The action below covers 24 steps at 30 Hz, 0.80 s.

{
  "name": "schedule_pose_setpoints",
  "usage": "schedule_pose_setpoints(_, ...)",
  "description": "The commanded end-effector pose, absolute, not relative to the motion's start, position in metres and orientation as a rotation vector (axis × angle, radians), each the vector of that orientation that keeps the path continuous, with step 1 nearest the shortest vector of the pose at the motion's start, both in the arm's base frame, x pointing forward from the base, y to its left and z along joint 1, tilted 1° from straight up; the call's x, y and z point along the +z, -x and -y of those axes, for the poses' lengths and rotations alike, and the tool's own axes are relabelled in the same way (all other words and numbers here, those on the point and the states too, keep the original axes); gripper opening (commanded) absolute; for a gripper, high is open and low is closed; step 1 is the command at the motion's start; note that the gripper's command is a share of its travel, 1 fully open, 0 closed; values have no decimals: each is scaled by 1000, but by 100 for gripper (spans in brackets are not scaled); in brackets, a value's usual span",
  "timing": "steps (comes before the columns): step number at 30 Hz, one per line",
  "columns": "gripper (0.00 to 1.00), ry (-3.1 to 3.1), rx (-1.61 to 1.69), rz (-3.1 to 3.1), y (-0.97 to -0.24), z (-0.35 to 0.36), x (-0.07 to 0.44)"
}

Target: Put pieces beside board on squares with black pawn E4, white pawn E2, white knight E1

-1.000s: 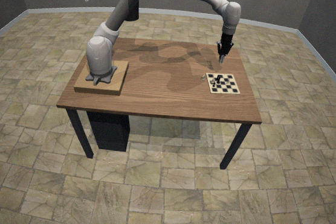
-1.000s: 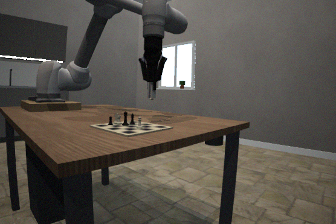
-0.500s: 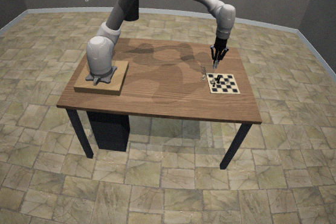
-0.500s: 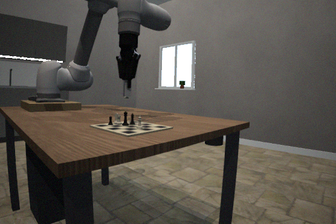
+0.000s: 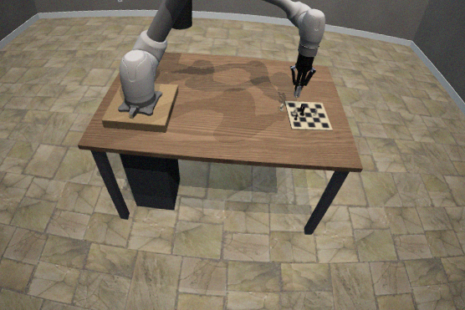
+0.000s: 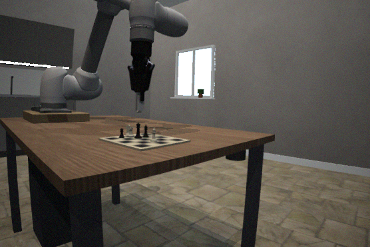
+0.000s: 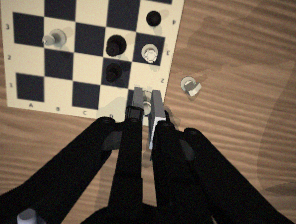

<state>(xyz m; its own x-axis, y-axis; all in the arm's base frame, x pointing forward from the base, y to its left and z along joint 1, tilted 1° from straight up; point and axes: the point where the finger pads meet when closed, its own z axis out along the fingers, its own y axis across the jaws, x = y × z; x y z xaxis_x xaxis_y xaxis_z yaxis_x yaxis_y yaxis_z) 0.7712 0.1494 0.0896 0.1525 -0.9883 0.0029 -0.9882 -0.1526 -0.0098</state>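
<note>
Gripper holds white pawn (1 piece, aloft)

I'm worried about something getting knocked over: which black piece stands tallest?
The one on D3: it rises above the black piece on D2 and the black pawn.

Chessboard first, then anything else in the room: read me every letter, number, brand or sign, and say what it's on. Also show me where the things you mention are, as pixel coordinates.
Board's (image 5: 311, 129) (image 6: 141, 148) (image 7: 19, 101) lettered edge: "A", "B", "C", "D"; nothing readable past D, where the pincer (image 5: 297, 94) (image 6: 140, 104) (image 7: 145, 101) crosses.
Its left edge, wrist view: "3", "2", "1".
Its right edge: "4", "3", "2", blurred.
Elsewhere: none I can read.
</note>
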Motion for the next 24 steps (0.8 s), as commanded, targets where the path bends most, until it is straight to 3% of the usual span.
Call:
schedule_pose_setpoints(1,0,2380,-13,-2041,-771,-149,79)
schedule_pose_setpoints(24,0,2380,-13,-2041,-772,-149,9)
